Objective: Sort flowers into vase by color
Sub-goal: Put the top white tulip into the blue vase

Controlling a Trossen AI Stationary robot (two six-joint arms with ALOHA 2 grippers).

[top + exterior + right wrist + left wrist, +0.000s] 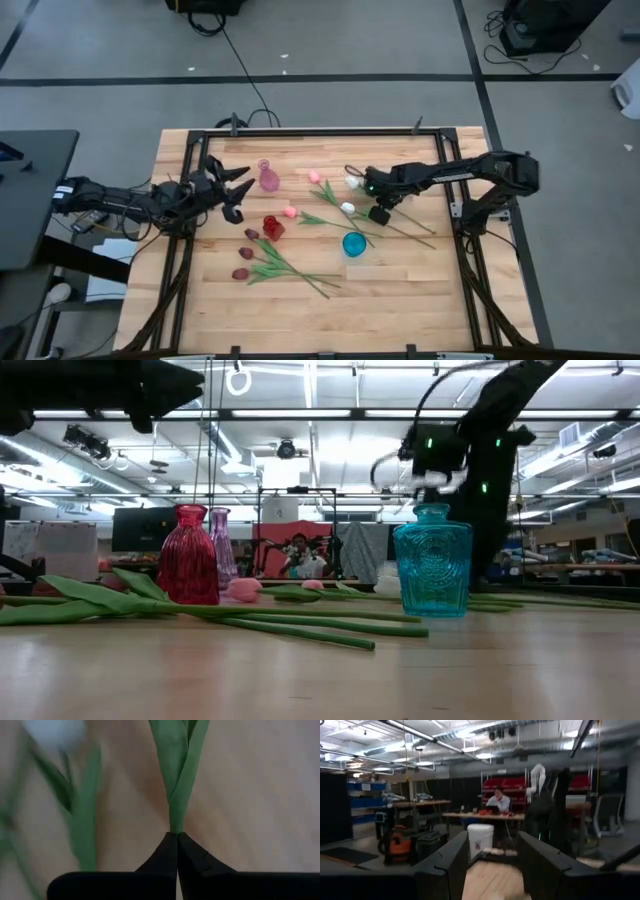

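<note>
The right arm reaches in from the 3 o'clock edge of the tabletop, stretched nearly level toward the centre with its wrist bent down. The right gripper hangs above the wood, and in the right wrist view its fingers are pressed together on the green stem of a white tulip, whose leaves fan away from the fingertips. The low view shows that gripper down near the table, just behind and to the right of the blue vase.

The left arm comes in from 9 o'clock, held low and extended, and the left gripper has its fingers partly open with nothing between them, pointing toward the pale pink vase.

The red vase stands near the centre of the tabletop, the blue vase at about 4 o'clock from it. Three maroon tulips lie at 6 o'clock of the red vase, stems running toward 4 o'clock. Pink tulips and another white tulip lie between the pale pink vase and the right gripper.

A person sits at a bench in the room beyond.
</note>
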